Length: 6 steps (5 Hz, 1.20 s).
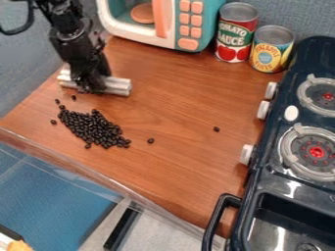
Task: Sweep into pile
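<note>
Dark toy sink (281, 221) sits at the bottom right, with a bent black handle (219, 208) at its left side. Just above the sink is a toy stove (268, 162) with two round burners (316, 153) and white knobs (247, 154) along its edge.

Most of the little black beans (95, 128) are in a messy pile on the left part of the brown desk (190, 171). A few beans lie apart around the pile. One is just to its right, and another is much farther right, nearer the stove.

The black hand (92, 88) is at the upper left, just behind the beans. It is closed around the middle of a light silver bar (119, 86), and the bar pokes out on both sides. I cannot tell if the bar touches the desk.

At the back stand a toy microwave (188, 24), a red can (235, 32) and a yellow and blue can (271, 49).
</note>
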Available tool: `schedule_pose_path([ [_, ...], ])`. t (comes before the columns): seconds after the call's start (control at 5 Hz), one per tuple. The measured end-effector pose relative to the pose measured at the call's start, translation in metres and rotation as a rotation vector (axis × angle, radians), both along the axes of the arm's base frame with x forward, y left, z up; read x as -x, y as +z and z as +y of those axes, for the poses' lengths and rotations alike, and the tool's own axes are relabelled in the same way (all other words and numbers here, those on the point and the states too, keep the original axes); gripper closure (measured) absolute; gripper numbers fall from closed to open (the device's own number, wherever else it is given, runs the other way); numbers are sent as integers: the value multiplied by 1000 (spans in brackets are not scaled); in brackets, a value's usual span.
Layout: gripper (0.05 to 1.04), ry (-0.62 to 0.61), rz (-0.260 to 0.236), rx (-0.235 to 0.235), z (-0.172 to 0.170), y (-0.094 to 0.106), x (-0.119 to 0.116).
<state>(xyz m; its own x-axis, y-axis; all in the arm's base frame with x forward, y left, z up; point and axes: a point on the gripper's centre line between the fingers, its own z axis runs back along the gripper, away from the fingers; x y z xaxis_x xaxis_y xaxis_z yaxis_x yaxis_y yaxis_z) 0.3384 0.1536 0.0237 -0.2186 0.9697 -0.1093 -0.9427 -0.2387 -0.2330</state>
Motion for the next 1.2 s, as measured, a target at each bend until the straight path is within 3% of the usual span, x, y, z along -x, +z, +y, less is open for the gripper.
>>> schedule_pose_path([
  [0.6,738,-2,46,26,-10,4,48],
  [0.8,738,-35,14,45,-18,7,42],
  [1.2,738,-323,-117,121,-105,40,-8],
])
